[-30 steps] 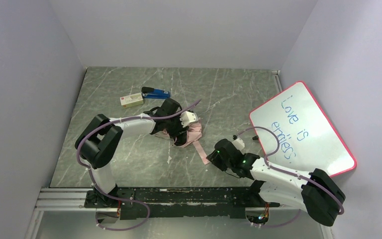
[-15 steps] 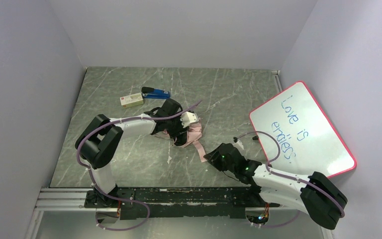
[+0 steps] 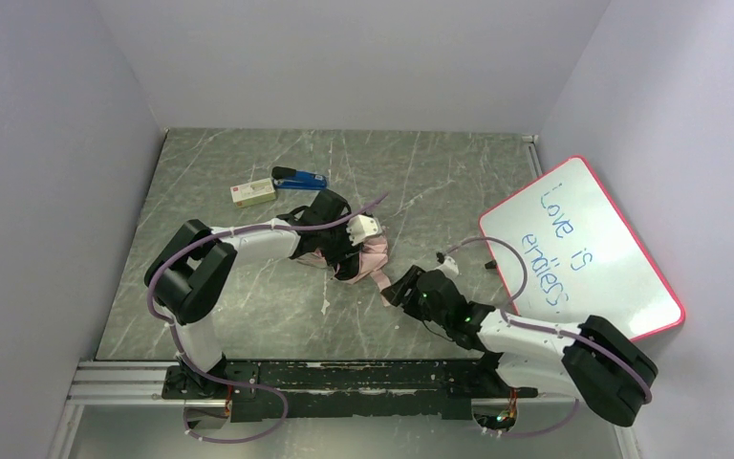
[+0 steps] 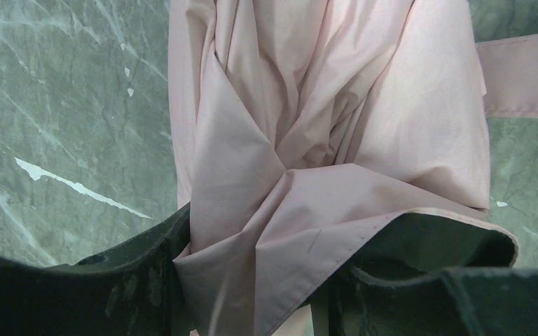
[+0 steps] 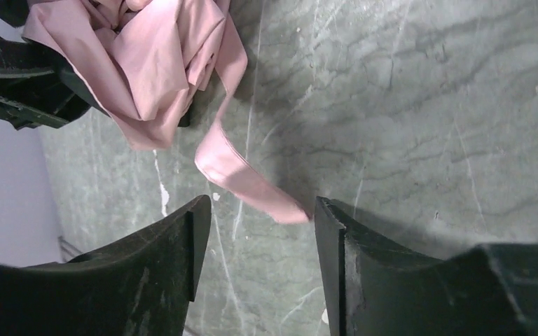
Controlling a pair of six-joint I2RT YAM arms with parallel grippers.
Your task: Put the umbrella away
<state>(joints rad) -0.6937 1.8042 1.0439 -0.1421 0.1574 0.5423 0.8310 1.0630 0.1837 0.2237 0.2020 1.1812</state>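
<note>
So the umbrella [image 4: 322, 126] is a crumpled pink bundle sitting about mid-surface [image 3: 248, 316], and the left tool [image 4: 256, 273] is clamped on a bunch of its fabric. The right tool [image 5: 260, 210] is open and low over the surface. The loose end of the strap [image 5: 242, 175] lies right between its fingers, with nothing gripped there yet.

My worries: that strap end is thin and floppy and sits close to the surface. If the fingers close a bit high, they'll probably pinch air or just nudge it sideways. Too low and the tips scrape the surface. The left tool also looks to have only cloth, not the shaft. So any tug on the strap could drag fabric out of that grip, or loosen the bundle instead of cinching it.
</note>
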